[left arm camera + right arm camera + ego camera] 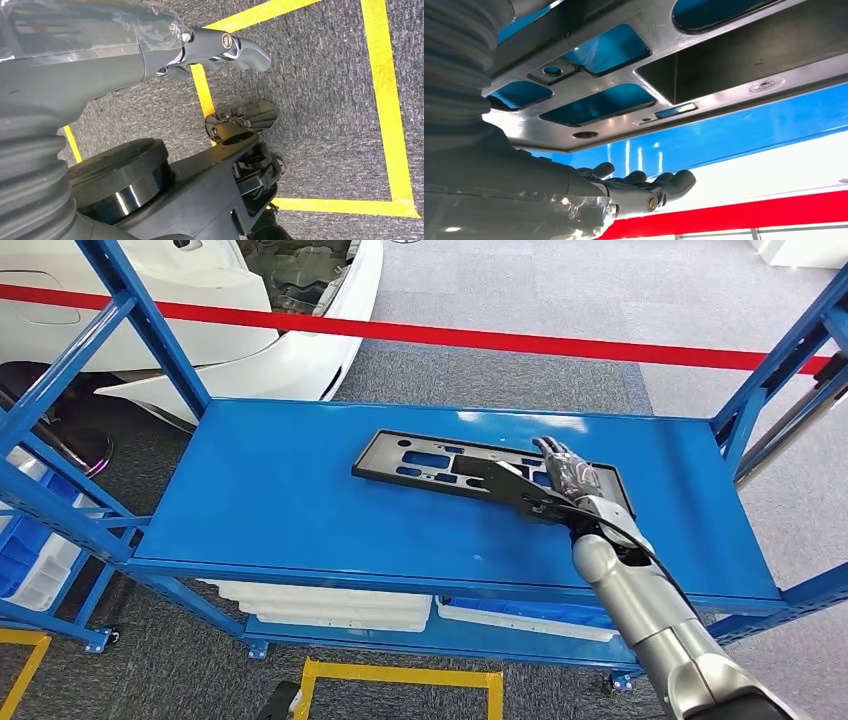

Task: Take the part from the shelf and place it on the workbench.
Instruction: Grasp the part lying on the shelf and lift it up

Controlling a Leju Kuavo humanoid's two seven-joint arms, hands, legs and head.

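The part (pixel 440 465) — a flat black frame with cut-outs — lies on the blue shelf (pixel 290 500), toward its right half. The right hand (pixel 565 475) hovers over the part's right end, fingers (pixel 674 181) stretched out rather than curled; they do not grip it. The left hand (pixel 220 47) hangs over grey carpet with yellow tape (pixel 385 100), fingers loosely apart — holding nothing.

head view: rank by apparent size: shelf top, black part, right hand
1. Blue shelf top, by far the largest.
2. Black part.
3. Right hand, smallest, hovering above the part's right end.
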